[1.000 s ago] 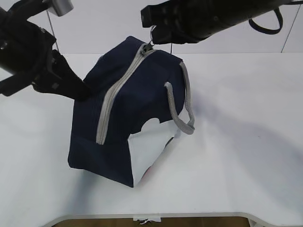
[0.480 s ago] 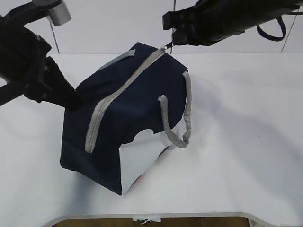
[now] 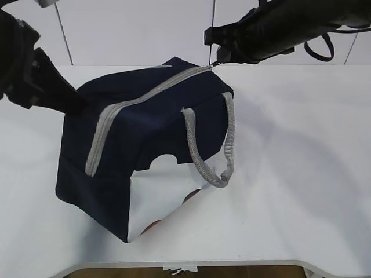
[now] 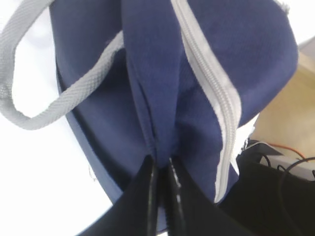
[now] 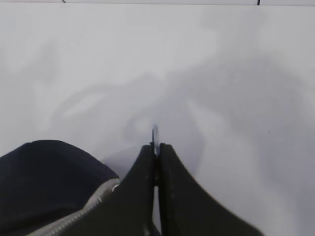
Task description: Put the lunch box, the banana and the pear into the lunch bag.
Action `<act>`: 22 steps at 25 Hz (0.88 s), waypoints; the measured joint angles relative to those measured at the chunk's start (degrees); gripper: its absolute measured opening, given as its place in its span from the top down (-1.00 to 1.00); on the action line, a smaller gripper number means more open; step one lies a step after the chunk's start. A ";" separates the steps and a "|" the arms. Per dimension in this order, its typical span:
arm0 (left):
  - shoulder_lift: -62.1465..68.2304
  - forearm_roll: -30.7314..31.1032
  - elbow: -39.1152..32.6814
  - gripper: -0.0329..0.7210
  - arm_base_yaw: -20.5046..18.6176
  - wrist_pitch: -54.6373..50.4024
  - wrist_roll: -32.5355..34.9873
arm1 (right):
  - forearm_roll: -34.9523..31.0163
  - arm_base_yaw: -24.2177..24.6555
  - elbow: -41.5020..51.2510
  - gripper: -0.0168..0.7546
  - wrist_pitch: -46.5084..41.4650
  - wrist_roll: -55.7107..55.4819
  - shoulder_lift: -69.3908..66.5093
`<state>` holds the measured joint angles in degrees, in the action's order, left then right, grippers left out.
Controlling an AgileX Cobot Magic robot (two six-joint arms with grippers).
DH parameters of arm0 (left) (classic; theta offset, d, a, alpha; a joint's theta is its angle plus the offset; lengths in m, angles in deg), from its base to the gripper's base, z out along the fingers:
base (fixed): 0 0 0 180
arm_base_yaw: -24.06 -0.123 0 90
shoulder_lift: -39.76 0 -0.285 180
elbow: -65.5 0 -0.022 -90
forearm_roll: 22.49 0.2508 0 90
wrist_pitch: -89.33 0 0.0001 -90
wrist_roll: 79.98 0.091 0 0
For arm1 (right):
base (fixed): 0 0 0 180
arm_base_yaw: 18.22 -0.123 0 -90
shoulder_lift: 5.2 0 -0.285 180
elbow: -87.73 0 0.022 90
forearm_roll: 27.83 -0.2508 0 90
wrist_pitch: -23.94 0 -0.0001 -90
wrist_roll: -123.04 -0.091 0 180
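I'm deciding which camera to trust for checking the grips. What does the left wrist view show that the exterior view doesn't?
Only the left wrist view shows the left gripper shut on a pinched fold of navy fabric. Only the exterior view shows the white side panel and the right gripper shut on the zipper pull. Both show the lunch bag, its closed grey zipper and a webbing handle.

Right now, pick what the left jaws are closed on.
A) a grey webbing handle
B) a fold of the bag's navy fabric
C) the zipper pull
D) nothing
B: in the left wrist view the left gripper has its jaws pinched shut on a ridge of navy fabric of the lunch bag, beside the grey zipper.
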<state>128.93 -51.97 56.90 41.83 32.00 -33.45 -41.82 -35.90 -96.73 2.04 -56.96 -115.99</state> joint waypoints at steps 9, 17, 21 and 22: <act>0.22 -4.63 0.00 0.92 -0.28 0.78 -0.13 | -2.60 1.00 -6.34 0.95 -9.44 0.00 -0.98; 2.30 -13.31 -0.10 0.40 -0.28 -0.24 -0.13 | -11.58 1.17 -12.92 0.95 -19.32 3.07 -0.98; 2.48 -16.83 -0.10 0.00 -0.37 0.84 -0.13 | -14.70 1.26 -12.95 0.95 -21.03 3.87 -0.98; 2.52 -18.33 -0.10 -0.05 -0.37 1.63 -0.13 | -14.86 1.26 -12.95 0.95 -21.11 3.94 -0.98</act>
<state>131.45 -70.30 56.79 41.46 33.63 -33.58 -56.68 -34.64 -109.68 -19.08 -53.02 -116.97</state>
